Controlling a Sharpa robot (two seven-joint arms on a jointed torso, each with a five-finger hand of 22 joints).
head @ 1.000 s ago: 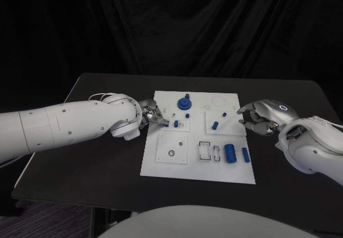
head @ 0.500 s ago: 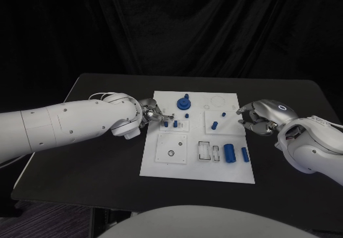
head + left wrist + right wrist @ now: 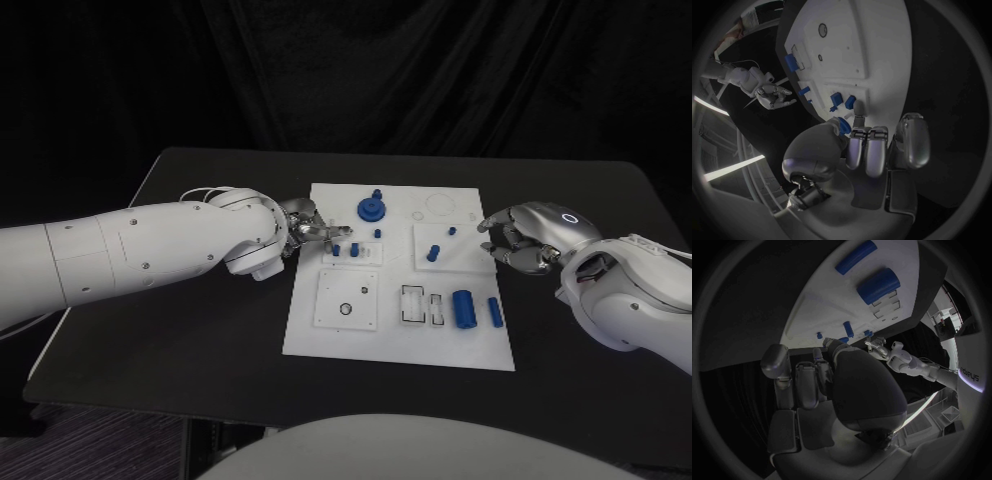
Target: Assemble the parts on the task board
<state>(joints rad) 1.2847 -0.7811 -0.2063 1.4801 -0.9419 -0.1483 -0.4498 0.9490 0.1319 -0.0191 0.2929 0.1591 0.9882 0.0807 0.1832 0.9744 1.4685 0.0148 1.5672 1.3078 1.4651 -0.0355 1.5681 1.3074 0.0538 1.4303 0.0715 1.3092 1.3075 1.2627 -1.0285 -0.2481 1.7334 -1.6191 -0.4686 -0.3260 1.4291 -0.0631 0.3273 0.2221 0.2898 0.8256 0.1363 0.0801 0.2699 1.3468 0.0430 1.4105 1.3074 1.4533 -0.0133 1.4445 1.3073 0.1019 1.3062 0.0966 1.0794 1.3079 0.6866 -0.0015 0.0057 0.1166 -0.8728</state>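
A: The task board [image 3: 346, 340] lies mid-table; over the last second the left hand [image 3: 306, 233] at its left edge has crept slightly right, fingertips toward the small blue peg [image 3: 336, 250].

B: Holding anything?

A: Can't tell (fingers bunched together). The right hand [image 3: 519, 240] hasn't moved, curled at the right edge, seemingly empty.

B: So probably a pick or seating under way.

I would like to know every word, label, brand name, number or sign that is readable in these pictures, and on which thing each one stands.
"sharpa": dark letters, upside down, on a white part of the robot's body at the rim of the right wrist view.
Task board: fine outlines and small marks, no readable text.
Right hand: a small lit ring on its back, no letters.
Left hand: no readable text.
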